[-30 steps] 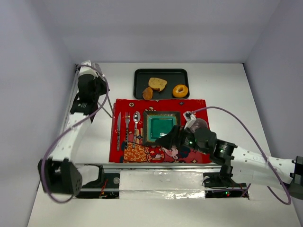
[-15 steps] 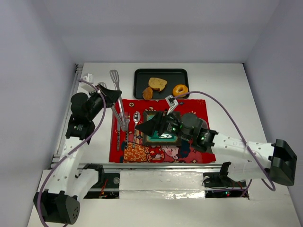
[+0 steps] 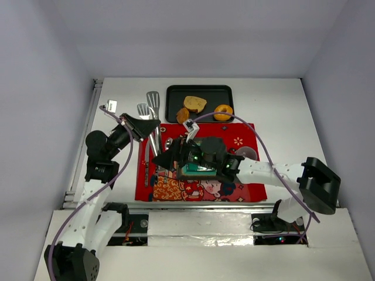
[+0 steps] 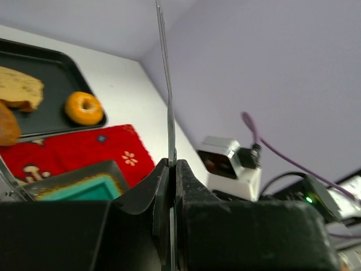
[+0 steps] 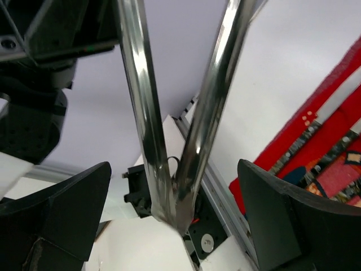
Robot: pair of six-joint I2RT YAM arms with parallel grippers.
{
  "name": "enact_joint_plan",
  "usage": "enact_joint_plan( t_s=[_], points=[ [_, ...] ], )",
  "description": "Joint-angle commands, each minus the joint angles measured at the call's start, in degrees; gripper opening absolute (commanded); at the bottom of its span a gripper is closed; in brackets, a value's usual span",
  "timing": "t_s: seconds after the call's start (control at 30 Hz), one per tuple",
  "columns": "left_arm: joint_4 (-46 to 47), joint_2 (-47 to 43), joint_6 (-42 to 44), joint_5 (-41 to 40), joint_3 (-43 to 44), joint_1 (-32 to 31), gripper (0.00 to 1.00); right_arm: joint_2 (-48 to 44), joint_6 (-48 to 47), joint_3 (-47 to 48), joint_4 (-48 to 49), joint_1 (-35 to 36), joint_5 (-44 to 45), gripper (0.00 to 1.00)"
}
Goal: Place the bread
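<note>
Tan toast slice [image 3: 195,103], dark chunk [image 3: 183,115] and golden ring bun [image 3: 222,112] lie on the black tray [image 3: 173,96], beyond the left claw [image 4: 172,166] pinching metal tongs [image 3: 154,100] and the right claw [image 5: 175,192] spread wide at their hinge.

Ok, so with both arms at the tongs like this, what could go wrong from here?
1. The left pincer clamps the tongs on only a thin strip of metal, so they could pivot or slip.
2. The right pincer is open around the tongs' joined end. If the left lets go before it closes, the tongs would likely drop onto the red placemat.
3. Both arms crowd close together above the placemat and might bump.
</note>
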Motion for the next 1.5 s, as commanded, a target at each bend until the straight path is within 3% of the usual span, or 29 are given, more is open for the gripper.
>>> enact_joint_plan(
  t_s=[0.0,0.27,0.47,0.67,0.7,0.83,0.93,0.97,1.07,1.23,1.37,1.47],
  points=[
    [13.1,-2.6,-7.0,6.1,-2.0,-0.2,0.0,1.5,0.4,3.0,7.9,0.2,-1.7,1.0],
    [24.2,-8.4,-17.2,9.5,-6.3,-0.2,0.0,6.6,6.0,3.5,19.4,0.2,-8.6,1.0],
    [28.3,-11.8,-19.4,11.1,-8.2,-0.2,0.0,8.2,12.7,0.8,30.3,0.2,-13.3,0.96],
    [28.4,-12.4,-19.3,12.0,-9.8,-0.2,0.0,8.4,16.1,-1.2,35.1,0.2,-17.0,0.76],
    [28.4,-12.4,-19.2,12.0,-9.8,-0.7,0.0,8.4,16.6,-1.6,36.3,0.2,-17.3,0.67],
    [28.1,-12.3,-18.6,13.1,-9.7,-0.7,0.0,7.3,17.2,-3.8,37.1,0.2,-17.0,0.53],
    [27.3,-12.2,-18.3,13.1,-10.1,-0.7,0.22,5.6,15.9,-4.5,34.4,0.2,-15.8,0.49],
    [27.2,-12.4,-18.1,13.1,-10.3,-0.7,0.35,5.0,14.8,-4.8,33.4,0.2,-15.1,0.46],
    [25.1,-12.9,-16.5,12.9,-10.1,-0.7,0.55,2.4,12.2,-5.2,28.8,0.2,-12.3,0.44],
    [18.9,-13.3,-11.2,13.5,-8.0,-0.7,0.75,-1.8,8.0,-3.9,16.2,-0.4,-7.4,0.41],
    [3.5,-14.0,0.6,13.1,-3.0,-0.7,0.87,-5.7,2.3,0.2,0.7,-1.0,-1.5,0.39],
    [-10.6,-15.0,8.2,11.2,0.7,-0.7,0.91,-7.8,-0.4,2.1,-7.4,-2.4,0.7,0.38]
  ],
)
